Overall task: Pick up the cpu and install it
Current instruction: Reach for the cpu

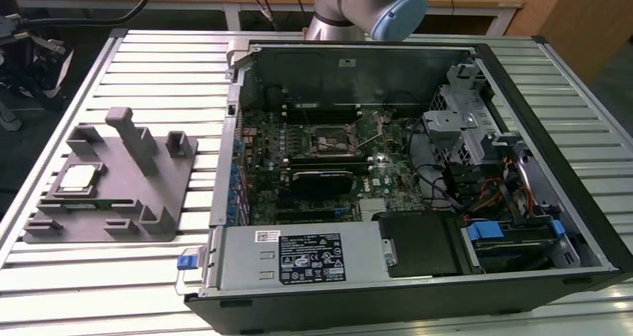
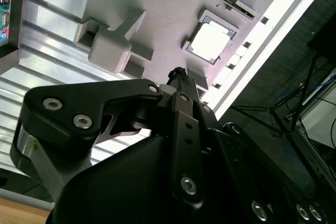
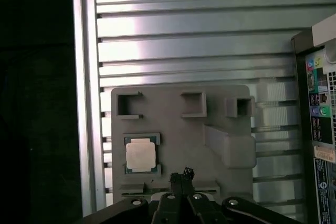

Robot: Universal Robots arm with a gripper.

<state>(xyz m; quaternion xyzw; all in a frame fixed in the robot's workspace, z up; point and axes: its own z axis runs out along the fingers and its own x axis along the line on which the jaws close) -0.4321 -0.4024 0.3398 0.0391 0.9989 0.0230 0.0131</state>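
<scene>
Inventory as I read it from my station, nearest first.

1. Black metal gripper point(image 3: 181, 174): fingertips drawn together, holding nothing, hanging above the fixture's edge just beside the chip.
2. The cpu point(image 3: 141, 155), a small flat square chip with a silver top and pale rim: seated in a square recess of the fixture, untouched. Pickup not yet done.
3. Grey moulded plastic fixture point(image 3: 173, 124) with pockets and posts: lying near the desk edge on the exterior view's left.
4. Slatted aluminium desk point(image 1: 148, 76).
5. Open black computer case point(image 1: 396, 69): green motherboard point(image 1: 390, 176) exposed, its black square socket frame point(image 1: 331, 138) apparently vacant. By my judgement, the install is wholly outstanding.
</scene>
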